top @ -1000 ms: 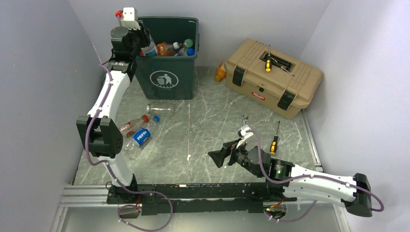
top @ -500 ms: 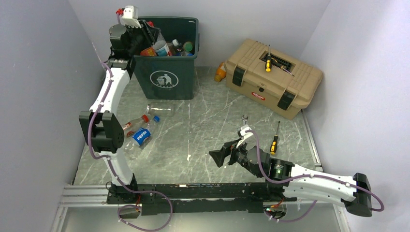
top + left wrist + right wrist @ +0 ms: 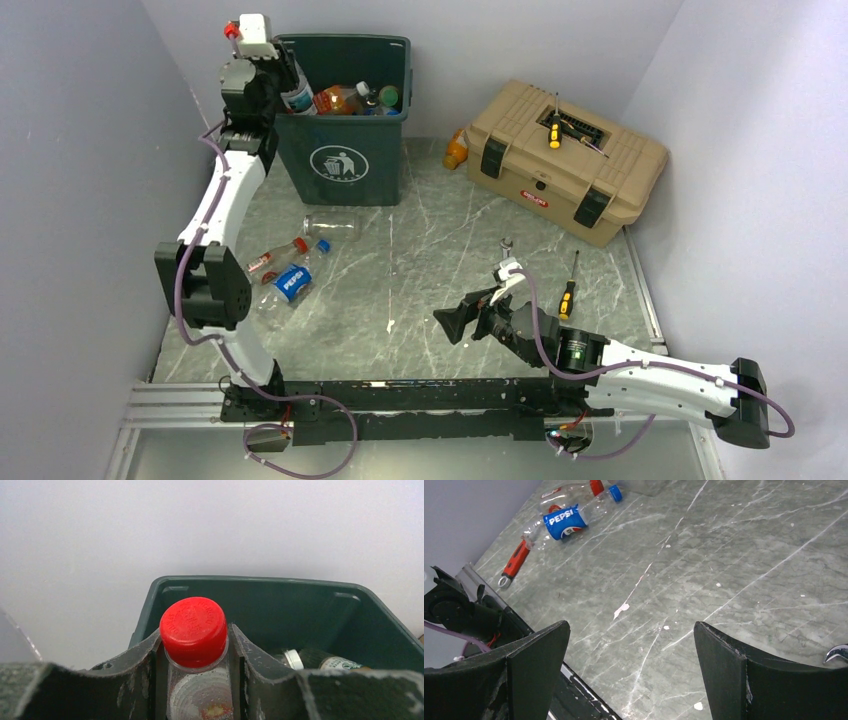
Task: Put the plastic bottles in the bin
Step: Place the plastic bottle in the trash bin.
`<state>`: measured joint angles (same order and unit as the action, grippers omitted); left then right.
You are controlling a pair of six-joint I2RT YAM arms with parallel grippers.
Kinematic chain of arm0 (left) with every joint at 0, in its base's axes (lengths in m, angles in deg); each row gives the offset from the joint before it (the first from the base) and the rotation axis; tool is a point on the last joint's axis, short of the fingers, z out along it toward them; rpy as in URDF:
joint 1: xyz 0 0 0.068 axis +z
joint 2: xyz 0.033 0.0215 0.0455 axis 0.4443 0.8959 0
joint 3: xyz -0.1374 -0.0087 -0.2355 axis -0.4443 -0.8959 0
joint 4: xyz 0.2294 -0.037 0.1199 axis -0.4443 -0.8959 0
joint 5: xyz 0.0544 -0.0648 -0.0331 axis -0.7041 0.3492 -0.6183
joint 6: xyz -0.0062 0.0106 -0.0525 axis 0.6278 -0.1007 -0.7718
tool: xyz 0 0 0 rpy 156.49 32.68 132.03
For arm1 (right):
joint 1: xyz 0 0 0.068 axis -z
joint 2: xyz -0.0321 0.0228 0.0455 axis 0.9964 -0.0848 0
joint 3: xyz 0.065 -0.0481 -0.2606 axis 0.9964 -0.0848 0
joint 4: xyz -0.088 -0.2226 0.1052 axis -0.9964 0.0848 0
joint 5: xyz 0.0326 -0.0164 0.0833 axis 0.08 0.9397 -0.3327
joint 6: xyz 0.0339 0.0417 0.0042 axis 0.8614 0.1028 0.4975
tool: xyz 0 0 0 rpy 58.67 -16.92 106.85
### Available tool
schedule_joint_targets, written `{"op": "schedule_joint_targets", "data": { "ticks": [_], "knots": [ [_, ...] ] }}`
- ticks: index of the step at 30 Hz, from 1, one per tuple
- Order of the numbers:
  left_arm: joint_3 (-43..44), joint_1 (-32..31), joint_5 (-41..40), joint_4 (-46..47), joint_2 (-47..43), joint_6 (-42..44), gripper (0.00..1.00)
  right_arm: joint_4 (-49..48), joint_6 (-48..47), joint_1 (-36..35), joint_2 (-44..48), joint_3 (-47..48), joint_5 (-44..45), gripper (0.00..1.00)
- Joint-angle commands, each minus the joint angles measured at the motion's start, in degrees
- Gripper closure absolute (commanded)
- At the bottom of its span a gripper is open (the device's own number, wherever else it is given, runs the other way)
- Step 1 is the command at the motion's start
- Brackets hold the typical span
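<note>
My left gripper (image 3: pixel 283 78) is high over the left rim of the dark green bin (image 3: pixel 345 165), shut on a clear bottle with a red cap (image 3: pixel 194 630). The cap sticks up between the fingers, with the bin's rim (image 3: pixel 260 580) behind it. Several bottles lie inside the bin, among them an orange one (image 3: pixel 340 98). On the table lie a clear bottle (image 3: pixel 330 225), a red-labelled bottle (image 3: pixel 275 257) and a Pepsi bottle (image 3: pixel 292 283) (image 3: pixel 564 522). An orange bottle (image 3: pixel 456 150) rests beside the toolbox. My right gripper (image 3: pixel 455 325) (image 3: pixel 629 627) hovers open over bare table.
A tan toolbox (image 3: pixel 565 165) sits at the back right with a yellow-handled screwdriver (image 3: pixel 553 135) on its lid. Another screwdriver (image 3: pixel 567 295) and a small wrench (image 3: pixel 507 245) lie near the right arm. A red-handled wrench (image 3: pixel 516 562) lies near the Pepsi bottle. Walls close in both sides.
The left gripper shifted a little right at the bin's left rim with the bottle, then drew back left. The right arm has not moved.
</note>
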<state>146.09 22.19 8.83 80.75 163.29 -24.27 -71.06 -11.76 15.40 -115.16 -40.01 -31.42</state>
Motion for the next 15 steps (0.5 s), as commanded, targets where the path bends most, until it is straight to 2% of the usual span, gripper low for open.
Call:
{"op": "schedule_joint_targets", "data": {
  "ticks": [1, 7, 13, 14, 15],
  "knots": [
    [5.7, 0.1, 2.6, 0.8, 7.0, 2.1, 1.00, -2.1, -1.2, -0.1, 0.0, 0.0, 1.9, 0.00],
    [10.3, 0.0, 10.2, -5.9, 14.1, -0.9, 1.00, -2.2, -2.8, -0.1, -1.1, 0.7, 2.8, 0.00],
    [13.5, 0.0, 19.1, -15.2, 15.9, -5.4, 1.00, -3.3, -3.1, -0.1, -2.3, 0.7, 2.6, 0.00],
    [15.4, 0.1, 20.2, -18.8, 16.7, -5.4, 0.94, -3.3, -3.1, -0.1, -2.6, 0.8, 2.5, 0.00],
    [17.5, 0.0, 21.1, -21.6, 17.4, -5.3, 0.84, -3.3, -3.1, -0.1, -2.9, 1.0, 2.4, 0.00]
  ]
}}
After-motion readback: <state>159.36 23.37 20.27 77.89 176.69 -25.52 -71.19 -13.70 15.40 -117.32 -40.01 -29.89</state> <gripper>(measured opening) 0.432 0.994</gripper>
